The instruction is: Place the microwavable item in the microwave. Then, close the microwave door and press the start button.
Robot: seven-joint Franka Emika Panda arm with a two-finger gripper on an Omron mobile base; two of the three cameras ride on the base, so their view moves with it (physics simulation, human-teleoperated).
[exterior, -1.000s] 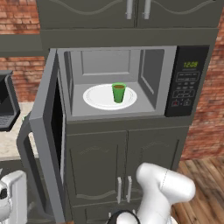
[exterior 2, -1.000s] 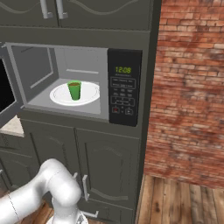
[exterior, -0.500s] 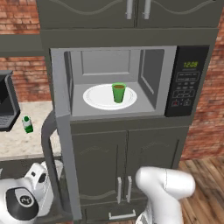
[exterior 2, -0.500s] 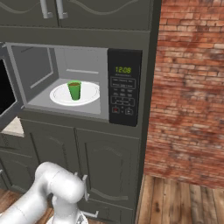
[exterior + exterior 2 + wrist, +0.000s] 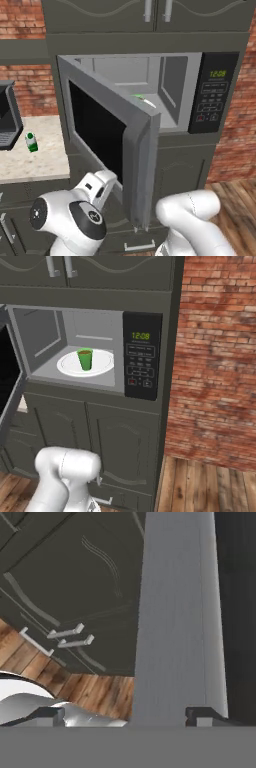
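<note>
The green cup (image 5: 85, 359) is seen upright on the turntable (image 5: 102, 363) inside the microwave (image 5: 142, 356). The microwave door (image 5: 112, 145) is held half-open. The jaws are spread wide beside its frame.

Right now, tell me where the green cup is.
The green cup stands on the white turntable inside the microwave, left of the black keypad in the right base view.

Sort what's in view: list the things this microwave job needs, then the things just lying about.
Job:
small green cup with brown contents
built-in silver-grey microwave
its half-swung dark-glass door
black keypad panel
gripper

Lying about:
green-capped carton
grey coffee machine
</note>
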